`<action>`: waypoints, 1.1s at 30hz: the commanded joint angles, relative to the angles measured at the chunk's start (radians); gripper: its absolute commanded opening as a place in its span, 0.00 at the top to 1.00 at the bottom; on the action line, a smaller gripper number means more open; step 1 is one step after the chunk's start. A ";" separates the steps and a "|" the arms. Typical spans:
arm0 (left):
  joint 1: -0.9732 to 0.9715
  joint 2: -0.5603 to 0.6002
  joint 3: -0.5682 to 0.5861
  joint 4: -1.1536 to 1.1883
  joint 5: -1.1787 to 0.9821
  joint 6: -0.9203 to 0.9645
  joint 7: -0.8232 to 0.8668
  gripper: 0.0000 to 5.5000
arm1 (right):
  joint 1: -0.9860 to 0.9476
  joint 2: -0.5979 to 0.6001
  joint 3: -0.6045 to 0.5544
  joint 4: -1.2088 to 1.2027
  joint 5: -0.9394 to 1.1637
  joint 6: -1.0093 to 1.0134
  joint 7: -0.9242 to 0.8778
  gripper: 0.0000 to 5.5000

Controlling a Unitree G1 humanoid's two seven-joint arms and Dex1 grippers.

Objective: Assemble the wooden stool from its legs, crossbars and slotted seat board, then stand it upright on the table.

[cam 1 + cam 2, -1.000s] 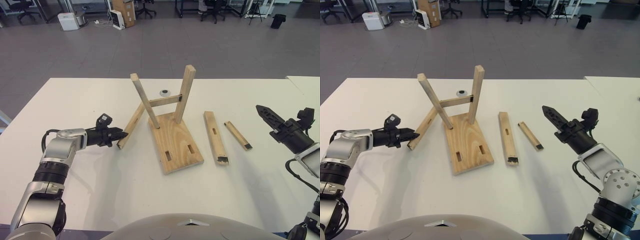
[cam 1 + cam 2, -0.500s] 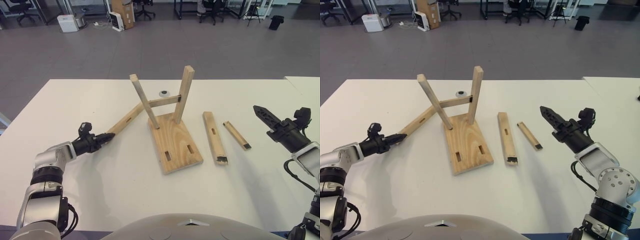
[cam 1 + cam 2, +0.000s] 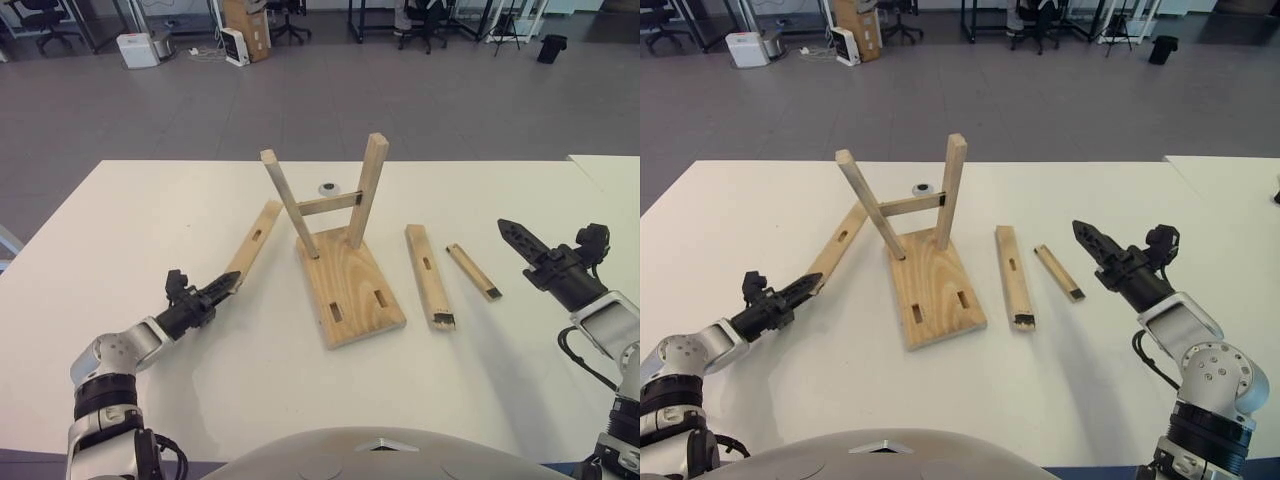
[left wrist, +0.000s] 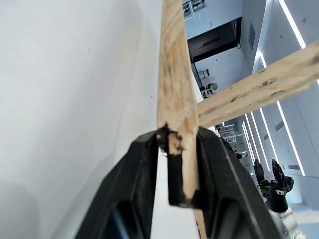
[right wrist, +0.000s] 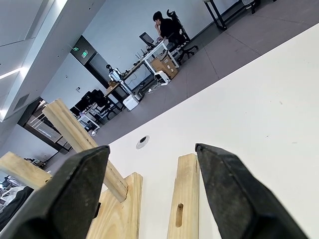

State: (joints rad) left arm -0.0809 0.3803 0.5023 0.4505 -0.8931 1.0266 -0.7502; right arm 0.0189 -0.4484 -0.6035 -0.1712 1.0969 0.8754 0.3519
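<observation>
**Left fingers point(image 4: 132, 189) draw the third leg point(image 3: 253, 243) out flat**

Clamped tight on the near end of the third leg, they have nothing else in their hold. Over the last second I have pulled that arm back toward me. The leg's far end was tucked in against the half-built frame. It now lies flat on the table point(image 3: 150, 220) at about 10 o'clock from the seat board point(image 3: 352, 290), just beside the frame. I judge that this frees it to be turned up into one of the board's two open slots.

The two fitted legs point(image 3: 368, 190) and their crossbar point(image 3: 330, 203) have not shifted.

Right fingers point(image 5: 75, 194) are partly open with nothing between them and hover above the table at 3 o'clock. They have eased in toward the fourth leg point(image 3: 430, 275) and the short crossbar point(image 3: 474, 270) beside it.
</observation>
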 commanded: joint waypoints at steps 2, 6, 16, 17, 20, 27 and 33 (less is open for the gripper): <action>0.161 -0.087 -0.050 -0.021 0.063 0.100 0.172 0.62 | 0.009 0.013 0.006 -0.017 0.004 -0.009 -0.028 0.41; 0.226 -0.053 -0.109 -0.071 0.095 0.114 0.184 0.54 | 0.005 0.007 0.018 -0.017 -0.004 -0.013 -0.032 0.41; 0.631 0.218 -0.276 -0.424 -0.047 0.284 -0.047 0.52 | 0.046 0.017 0.021 -0.038 -0.017 -0.035 -0.052 0.41; 0.617 0.245 -0.287 -0.413 -0.037 0.259 -0.068 0.52 | 0.048 0.012 0.025 -0.038 -0.024 -0.037 -0.049 0.41; 0.550 0.353 -0.435 -0.307 0.166 -0.016 -0.150 0.52 | 0.054 -0.007 0.065 -0.036 -0.118 -0.079 -0.056 0.41; 0.228 0.300 -0.356 0.152 0.251 -0.480 -0.015 0.52 | 0.071 -0.070 0.223 0.056 -0.524 -0.301 -0.077 0.41; 0.162 0.170 -0.284 0.318 0.241 -0.686 0.060 0.52 | -0.085 -0.120 0.464 0.355 -0.783 -0.470 0.092 0.41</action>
State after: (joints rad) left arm 0.0113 0.6393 0.2614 0.6184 -0.7740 0.3076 -0.8033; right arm 0.0152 -0.5328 -0.2101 0.0857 0.3812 0.4541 0.3815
